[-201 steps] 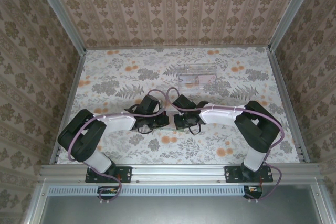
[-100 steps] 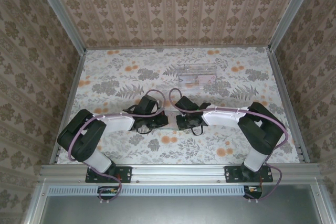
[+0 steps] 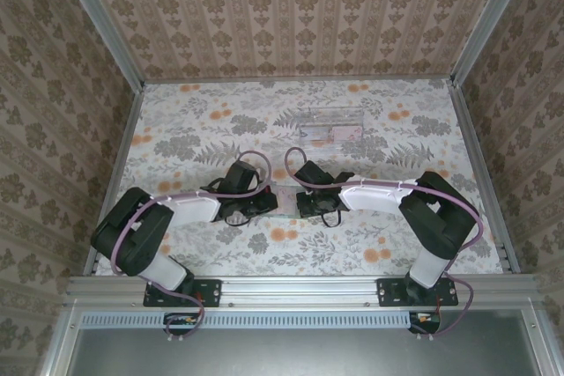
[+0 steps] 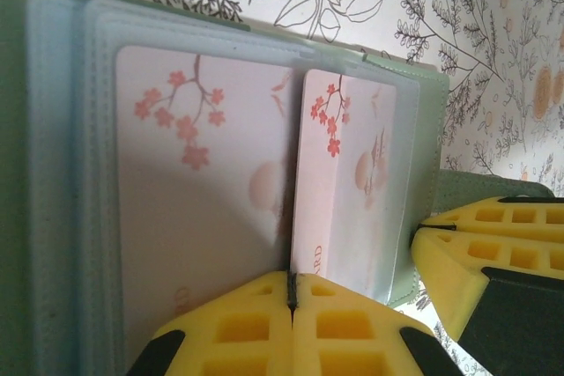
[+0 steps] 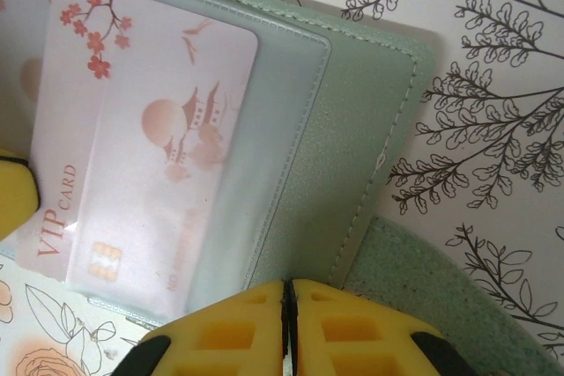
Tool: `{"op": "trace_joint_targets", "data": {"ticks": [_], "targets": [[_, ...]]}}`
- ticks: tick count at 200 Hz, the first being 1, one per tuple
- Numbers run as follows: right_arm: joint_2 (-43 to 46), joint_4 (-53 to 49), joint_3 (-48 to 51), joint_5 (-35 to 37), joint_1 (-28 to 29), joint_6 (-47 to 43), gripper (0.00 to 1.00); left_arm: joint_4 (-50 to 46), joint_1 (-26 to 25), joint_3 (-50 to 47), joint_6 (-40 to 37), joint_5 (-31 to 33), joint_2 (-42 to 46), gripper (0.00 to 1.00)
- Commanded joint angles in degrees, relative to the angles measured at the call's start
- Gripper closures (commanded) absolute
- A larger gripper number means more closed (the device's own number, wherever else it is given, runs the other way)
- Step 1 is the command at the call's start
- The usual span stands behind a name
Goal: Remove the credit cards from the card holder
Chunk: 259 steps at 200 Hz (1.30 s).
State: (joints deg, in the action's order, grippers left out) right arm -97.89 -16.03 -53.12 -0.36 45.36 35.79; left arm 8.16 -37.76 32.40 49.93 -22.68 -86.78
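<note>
Flowered paper covers the desk point(image 3: 194, 129), with patterned wallpaper on the walls around it. Near the middle of the desk, between the two arms, the card holder point(image 5: 352, 156) lies open (a clear tray point(image 3: 333, 125) sits farther back, well apart). Its stitched grey-green cover looks soft and limp. Inside, a floppy clear sleeve point(image 5: 282, 112) covers a pale pink card point(image 5: 150, 129).

The left fingers point(image 4: 238, 332) are pressed together at the sleeves' near edge, on the line between two pink cards. Whether a thin edge is caught between them cannot be told. The right fingers point(image 5: 229, 341) are slightly apart at the holder's near edge, beside the cover.

The cards are probably light, stiff and slick, so a pinch on a flat face would likely slip. The better hold is an exposed long edge at the sleeve's mouth. The holder is light too and may slide or lift along with the card, so its cover or sleeve edge should be pinned while the card is drawn straight out.
</note>
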Motion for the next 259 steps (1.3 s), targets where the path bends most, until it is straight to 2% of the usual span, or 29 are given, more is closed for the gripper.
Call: {"op": "trace_joint_targets", "data": {"ticks": [1,57,117,142,167,184,205,233,259], "targets": [[-0.6,-0.8,0.5,1.0,-0.3,0.4,0.87,-2.2,0.9,-1.4,-0.2,0.7,2.1,1.0],[-0.4,-0.5,0.7,0.7,-0.3,0.4,0.88,-5.8,3.0,-2.7,-2.7,0.4,6.7,1.0],[1.5,0.2,0.5,0.6,-0.3,0.3,0.87,-14.2,5.3,-3.0,-5.3,1.3,16.9,1.0],[5.5,-0.5,-0.9,1.9,-0.3,-1.0,0.83,-17.0,5.6,-2.9,-5.9,1.8,22.1,1.0],[11.1,2.6,-0.4,1.4,-0.6,-1.1,0.73,-16.4,5.6,-4.1,-5.1,3.0,28.0,1.0],[14.3,7.6,1.2,-1.5,-1.4,0.5,0.69,-14.5,5.6,-5.2,-4.2,3.6,31.6,1.0],[15.9,16.1,4.0,-9.0,-3.3,4.1,0.65,-10.4,5.7,-6.5,-2.5,1.9,34.3,1.0],[13.0,28.4,6.1,-22.0,-6.1,10.6,0.65,-5.9,5.7,-7.3,-1.2,-1.6,35.7,1.0],[10.0,37.1,7.5,-28.2,-7.1,14.9,0.63,-3.4,5.7,-7.8,-0.1,-3.4,36.6,1.0]]}}
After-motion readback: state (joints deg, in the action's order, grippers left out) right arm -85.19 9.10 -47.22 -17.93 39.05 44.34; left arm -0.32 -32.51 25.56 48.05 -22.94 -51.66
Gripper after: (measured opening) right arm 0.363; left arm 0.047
